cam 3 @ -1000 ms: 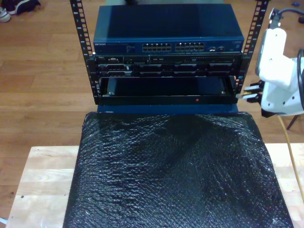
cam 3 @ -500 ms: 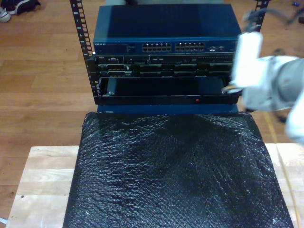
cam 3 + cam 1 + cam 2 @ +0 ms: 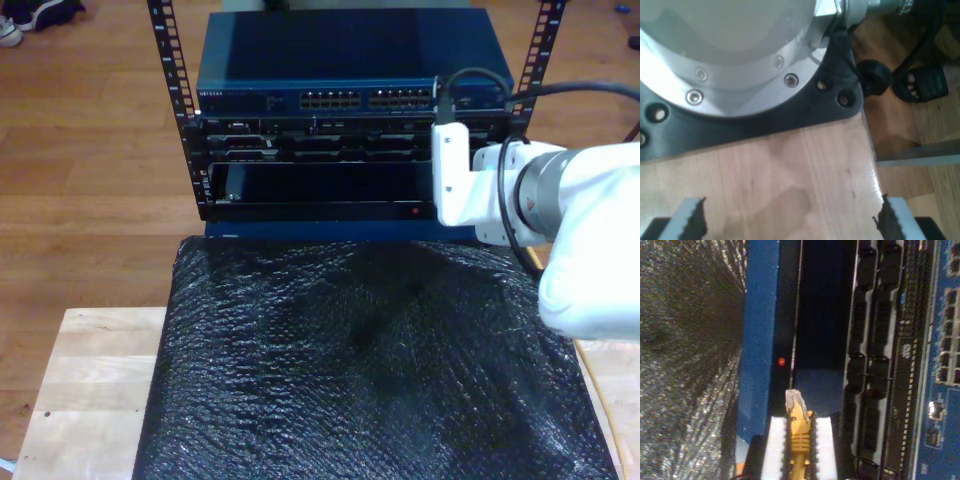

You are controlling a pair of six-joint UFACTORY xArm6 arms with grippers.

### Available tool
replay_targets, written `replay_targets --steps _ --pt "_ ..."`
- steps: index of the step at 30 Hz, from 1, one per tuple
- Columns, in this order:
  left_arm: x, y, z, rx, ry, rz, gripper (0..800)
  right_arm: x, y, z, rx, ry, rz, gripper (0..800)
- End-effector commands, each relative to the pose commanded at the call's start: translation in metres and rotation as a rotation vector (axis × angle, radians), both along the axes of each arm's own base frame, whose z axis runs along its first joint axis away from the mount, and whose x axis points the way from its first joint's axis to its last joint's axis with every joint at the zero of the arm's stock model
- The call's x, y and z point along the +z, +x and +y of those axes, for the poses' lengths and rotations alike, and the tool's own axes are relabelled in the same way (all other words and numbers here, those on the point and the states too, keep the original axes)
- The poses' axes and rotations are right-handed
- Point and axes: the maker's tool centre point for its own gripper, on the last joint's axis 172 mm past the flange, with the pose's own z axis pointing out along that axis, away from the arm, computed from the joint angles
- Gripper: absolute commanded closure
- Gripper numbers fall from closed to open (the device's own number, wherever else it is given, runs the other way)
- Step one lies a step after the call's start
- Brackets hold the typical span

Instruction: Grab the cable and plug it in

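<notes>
Before the black equipment rack point(image 3: 190, 130), at the exterior view's right, my second gripper point(image 3: 799, 427) has swung inward from the rack's outer post within the last second, its white pads point(image 3: 775, 445) pinched on the long orange-yellow network cable point(image 3: 799, 437), whose small clear plastic plug point(image 3: 794, 401) now faces the dark lower bay, short of the blue network switch point(image 3: 350, 75) and its ports. My first gripper point(image 3: 790, 220) hangs wide apart and empty over a pale wooden tabletop point(image 3: 805, 175); in my judgement, raising and aligning the plug to a port remains.
</notes>
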Motion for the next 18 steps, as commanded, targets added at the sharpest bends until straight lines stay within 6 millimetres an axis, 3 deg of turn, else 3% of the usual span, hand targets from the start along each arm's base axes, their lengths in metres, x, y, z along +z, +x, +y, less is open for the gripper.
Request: replay_targets --steps 5,9,18 --pt "0.000 0.000 0.000 0.000 0.000 0.000 0 0.001 0.008 -0.002 -0.004 -0.017 -0.051 800" --pt "0.000 0.000 0.000 0.000 0.000 0.000 0 -0.009 0.013 -0.005 -0.011 -0.026 -0.051 800" --pt "0.000 0.000 0.000 0.000 0.000 0.000 0 -0.003 0.023 -0.017 -0.050 -0.029 -0.135 800"
